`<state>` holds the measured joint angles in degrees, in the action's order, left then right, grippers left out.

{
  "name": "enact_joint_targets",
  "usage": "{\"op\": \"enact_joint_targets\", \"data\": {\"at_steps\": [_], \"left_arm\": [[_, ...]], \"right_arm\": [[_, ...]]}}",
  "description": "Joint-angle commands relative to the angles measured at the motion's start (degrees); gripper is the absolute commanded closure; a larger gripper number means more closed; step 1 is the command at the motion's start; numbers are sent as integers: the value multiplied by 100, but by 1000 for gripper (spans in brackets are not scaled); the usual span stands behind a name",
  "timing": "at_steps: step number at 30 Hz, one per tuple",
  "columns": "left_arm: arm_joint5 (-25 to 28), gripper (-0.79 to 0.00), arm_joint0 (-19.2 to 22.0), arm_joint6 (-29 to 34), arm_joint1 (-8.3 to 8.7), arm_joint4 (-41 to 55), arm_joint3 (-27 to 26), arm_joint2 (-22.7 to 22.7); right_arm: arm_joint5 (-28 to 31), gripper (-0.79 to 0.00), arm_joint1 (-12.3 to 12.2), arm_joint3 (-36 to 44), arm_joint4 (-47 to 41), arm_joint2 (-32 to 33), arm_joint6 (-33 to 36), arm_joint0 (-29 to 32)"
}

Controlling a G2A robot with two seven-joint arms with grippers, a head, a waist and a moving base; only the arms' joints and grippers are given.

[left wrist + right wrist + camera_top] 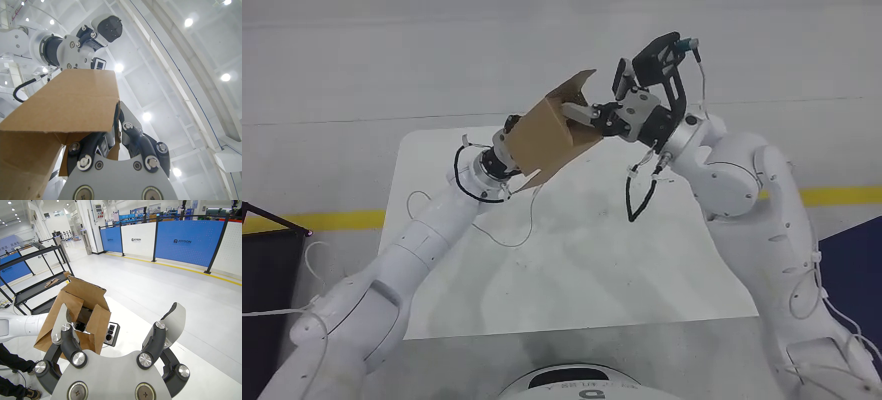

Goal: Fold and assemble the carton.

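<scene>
A brown carton (547, 135) hangs in the air over the far side of the white table (642, 260), its flaps partly spread. My left gripper (504, 152) is shut on the carton's wall; in the left wrist view the cardboard edge sits pinched in the left gripper (117, 126), and the carton (64, 106) rises beside it. My right gripper (609, 93) is open at the carton's other end. In the right wrist view the right gripper (119, 317) has one finger (60, 319) against the flaps of the carton (79, 298), while the other finger (175, 317) stands free.
The table surface below the carton is bare. A black metal rack (37, 275) with cardboard pieces stands beyond the table's left side, and a black frame (262, 225) shows at the left edge. Blue and white barrier panels (179, 241) line the floor farther off.
</scene>
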<state>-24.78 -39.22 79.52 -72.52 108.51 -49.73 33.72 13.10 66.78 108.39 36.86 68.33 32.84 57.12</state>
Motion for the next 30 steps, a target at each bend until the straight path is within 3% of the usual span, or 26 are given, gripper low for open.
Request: {"op": "enact_joint_targets", "data": {"at_steps": [1,23,30], "left_arm": [[3,0,2,3,-1,2,2,-6],[78,0,-19,78,23,-61,117,20],[526,0,105,524,33,-690,547,75]], "right_arm": [[-10,-785,1,19,3,-6,8,6],[273,-785,-16,426,-150,147,-303,288],[663,-785,-28,366,-1081,539,-700,444]]}}
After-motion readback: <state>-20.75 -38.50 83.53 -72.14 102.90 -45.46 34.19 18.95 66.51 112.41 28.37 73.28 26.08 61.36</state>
